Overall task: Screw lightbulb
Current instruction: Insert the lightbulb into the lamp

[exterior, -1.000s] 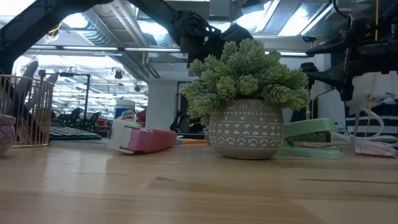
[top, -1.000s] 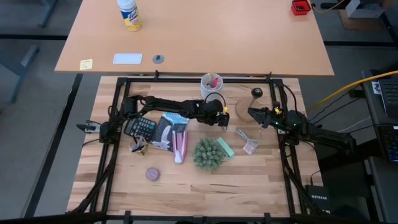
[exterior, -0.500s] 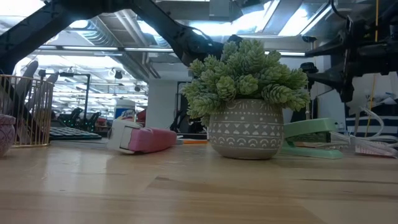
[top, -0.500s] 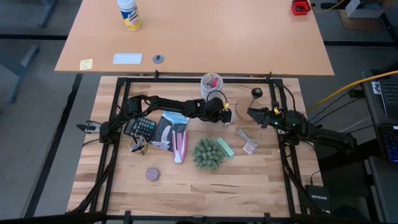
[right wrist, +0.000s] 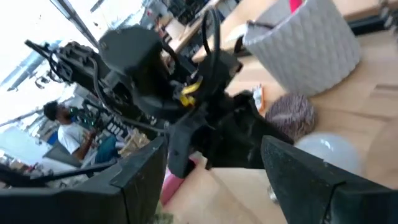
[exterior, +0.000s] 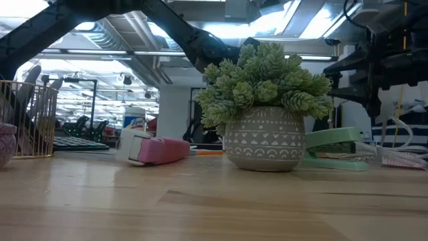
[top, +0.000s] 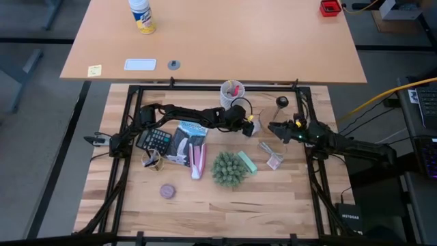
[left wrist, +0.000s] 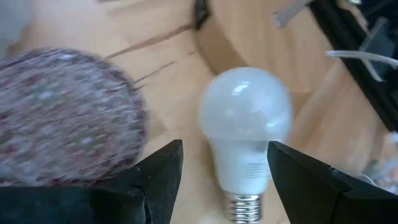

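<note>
The left gripper [top: 252, 125] reaches low across the table, jaws wide around, not gripping, the white frosted pear-shaped lightbulb [left wrist: 245, 137] lying beside the white ribbed cup [top: 231, 92]; the right gripper [top: 271, 128] faces it, jaws wide, empty

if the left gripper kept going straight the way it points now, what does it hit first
Most likely the lightbulb: in the left wrist view it lies between the open fingers of the left gripper, screw base toward the camera. Beyond it is a wooden disc. Depth is hard to judge.
</note>
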Tool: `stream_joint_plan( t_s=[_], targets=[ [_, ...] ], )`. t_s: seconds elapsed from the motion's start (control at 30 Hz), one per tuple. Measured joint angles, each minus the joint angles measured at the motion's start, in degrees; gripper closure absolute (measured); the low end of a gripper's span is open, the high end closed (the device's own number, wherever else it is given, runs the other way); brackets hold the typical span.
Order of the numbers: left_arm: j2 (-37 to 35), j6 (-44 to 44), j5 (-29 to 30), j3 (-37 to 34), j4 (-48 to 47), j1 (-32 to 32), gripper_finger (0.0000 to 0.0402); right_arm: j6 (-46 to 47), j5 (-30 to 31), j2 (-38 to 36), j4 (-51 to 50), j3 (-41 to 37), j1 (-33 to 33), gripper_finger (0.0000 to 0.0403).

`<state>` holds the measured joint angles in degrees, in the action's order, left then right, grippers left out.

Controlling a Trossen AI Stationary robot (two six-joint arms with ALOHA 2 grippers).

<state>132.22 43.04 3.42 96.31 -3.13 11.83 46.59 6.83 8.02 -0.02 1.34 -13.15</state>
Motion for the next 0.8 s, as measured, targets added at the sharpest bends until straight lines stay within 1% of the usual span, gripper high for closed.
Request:
stream_joint_plan(
  t_s=[0.1, 0.23, 0.4, 0.57, 0.8],
  targets=[
    [0.0, -0.3, -0.2, 0.0, -0.2, -0.5, 0.0176, 1.4, -0.2, 1.6, -0.1, 0.0, 0.0, 0.0137],
    [-0.1, -3.4, -0.3, 0.0, -0.2, -1.2, 0.0176, 2.2, 0.0, 4.6, -0.2, 0.0, 0.0, 0.0137],
    [-0.3, -4.3, -0.3, 0.0, 0.0, -1.9, 0.0176, 3.1, 4.4, 10.1, 0.5, -0.1, 0.0, 0.0137],
    [-0.3, -5.9, 0.2, 0.0, -0.5, -2.3, 0.0176, 5.7, 9.9, 17.7, 1.1, 0.0, 0.0, 0.0137],
    [-0.3, -6.0, 0.9, 0.0, -0.6, -2.2, 0.0176, 8.3, 12.2, 30.1, 5.9, -0.4, 0.0, 0.0137]
  ],
)
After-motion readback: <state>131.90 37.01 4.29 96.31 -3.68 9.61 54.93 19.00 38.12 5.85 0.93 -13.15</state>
